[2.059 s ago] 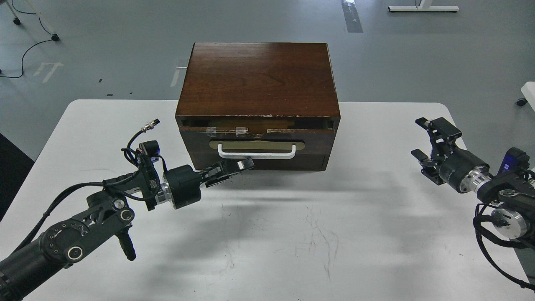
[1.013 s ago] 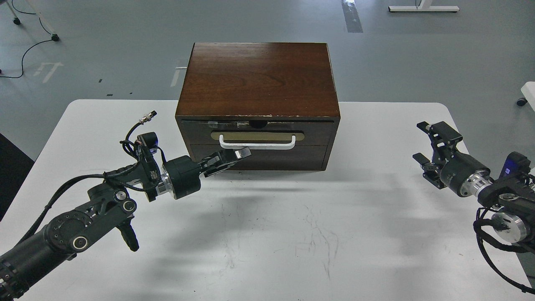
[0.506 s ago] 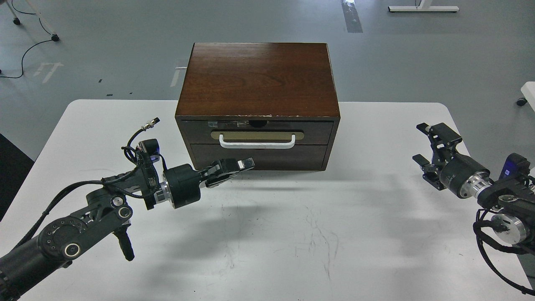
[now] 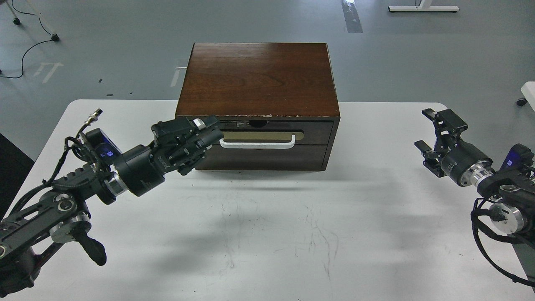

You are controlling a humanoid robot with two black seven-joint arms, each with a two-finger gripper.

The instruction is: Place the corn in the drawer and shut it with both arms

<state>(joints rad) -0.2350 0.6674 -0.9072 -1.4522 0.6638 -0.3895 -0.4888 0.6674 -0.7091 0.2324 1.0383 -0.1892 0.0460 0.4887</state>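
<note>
The drawer (image 4: 315, 127) is pushed in flush with the dark brown cabinet (image 4: 257, 79); its white bar handle (image 4: 257, 145) sits on a tan plate. The corn is out of view. My left gripper (image 4: 207, 130) is shut with its fingers bunched together, and it is up against the left end of the drawer front, just left of the handle. My right gripper (image 4: 430, 131) is open and empty. It hovers over the table's right side, well away from the cabinet.
The cabinet stands at the back middle of the white table (image 4: 271, 234). A plain dark panel (image 4: 267, 161) lies below the drawer. Grey floor lies beyond the table, with cables at the far left.
The drawer went from slightly open to fully shut. My left gripper has risen from below the handle and turned onto the drawer front's left end. My right gripper has shifted slightly up.
</note>
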